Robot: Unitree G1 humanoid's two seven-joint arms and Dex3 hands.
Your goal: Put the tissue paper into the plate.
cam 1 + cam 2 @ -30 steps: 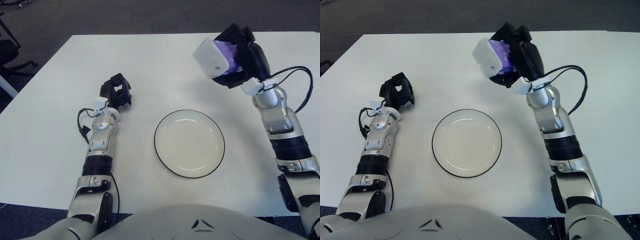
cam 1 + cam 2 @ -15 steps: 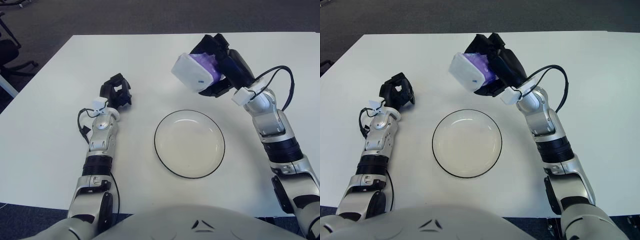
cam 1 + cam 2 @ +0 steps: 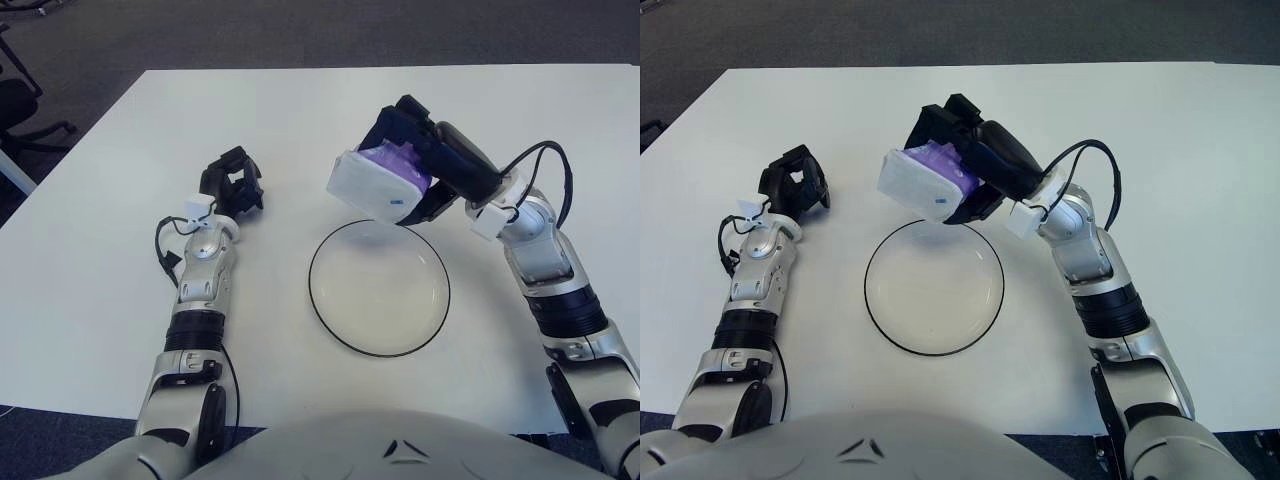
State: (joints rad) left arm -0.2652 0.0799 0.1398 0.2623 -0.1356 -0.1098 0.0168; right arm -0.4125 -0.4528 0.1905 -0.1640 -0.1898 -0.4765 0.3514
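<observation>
A dark carpeted floor (image 3: 300, 30) surrounds a white table (image 3: 90, 300) that fills most of the view. At the table's centre sits a round white plate (image 3: 379, 288) with a dark rim. At its 12 o'clock edge the right hand (image 3: 435, 165) grips the tissue paper (image 3: 378, 186), a white and purple pack held above the rim. At the plate's 10 o'clock, well apart, the left hand (image 3: 232, 184) shows with fingers curled, holding nothing. An office chair (image 3: 20, 110) stands at the far left.

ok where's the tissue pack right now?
The tissue pack is held in the right robot hand, showing over the far rim of the plate, centre-right of the table.
</observation>
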